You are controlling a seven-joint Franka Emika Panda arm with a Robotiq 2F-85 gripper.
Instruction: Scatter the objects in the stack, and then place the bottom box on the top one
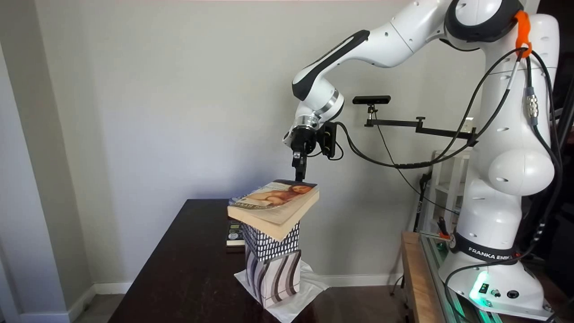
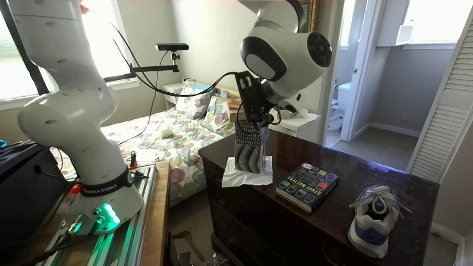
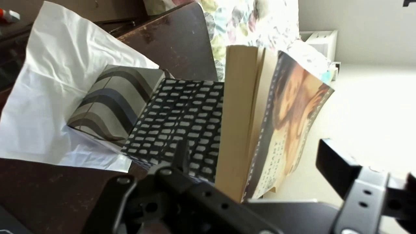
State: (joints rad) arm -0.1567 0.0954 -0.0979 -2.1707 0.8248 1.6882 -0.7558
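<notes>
Striped box set lowest of three stacked things

The striped box, patterned with wavy brown and white bands, is rested on a crumpled white sheet near one end of the dark dresser; part of the sheet is hung past the edge. Directly on the striped box the black-and-white checkered box is carried, and on that a paperback is laid, picture cover uppermost. The paperback is set askew, with corners extended beyond the sides of the checkered box. In the wrist view its pages are seen slightly parted and its cover a little curved.

The gripper is pointed downward at the top of these things, and its jaws are spread wide apart. In the wrist view the paperback is framed between the fingers, and a gap is shown between its cover and one of them; whether the paperback is touched on its other side cannot be told. In an exterior view the gripper's lower end is seen at the paperback's far edge.

On the same dresser, well apart from the boxes, a grey-white sneaker is stood on its sole, with its heel turned toward the camera. Between the sneaker and the boxes a dark book, titled "Stuff Matters", is laid flat.
</notes>
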